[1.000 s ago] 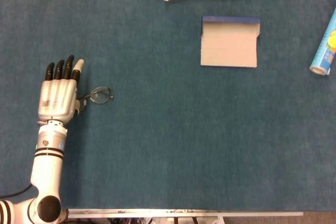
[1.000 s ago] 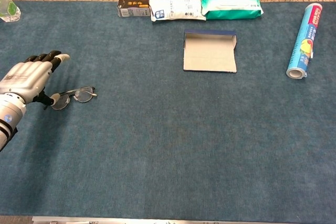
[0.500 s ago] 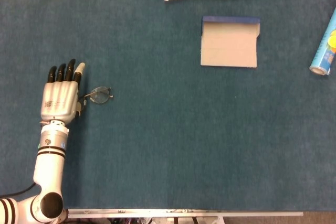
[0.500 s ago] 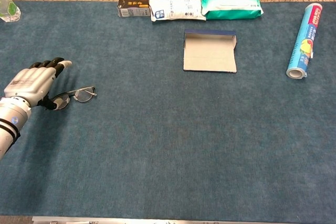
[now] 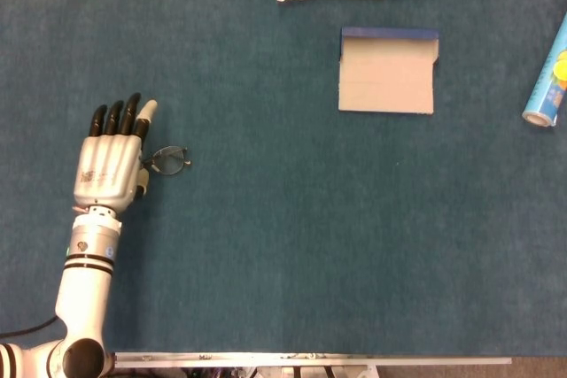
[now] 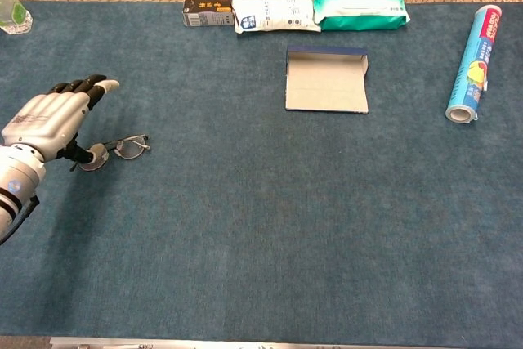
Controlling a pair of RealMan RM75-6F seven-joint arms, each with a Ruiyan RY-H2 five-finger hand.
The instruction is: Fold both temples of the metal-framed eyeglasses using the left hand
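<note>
The metal-framed eyeglasses lie on the blue table cloth at the left, lenses side by side. My left hand hovers palm down just left of them, its fingers stretched out and apart, pointing away from me. Its thumb reaches under the hand toward the glasses' left end; whether it touches the frame I cannot tell. How the temples lie is too small to make out. My right hand shows in neither view.
A flat open cardboard box lies mid-table. A printed roll sits at the right edge. A small dark box, a white pack and a green wipes pack line the far edge.
My left hand has shifted right, closing on the glasses' left end. The glasses have stayed where they were.
</note>
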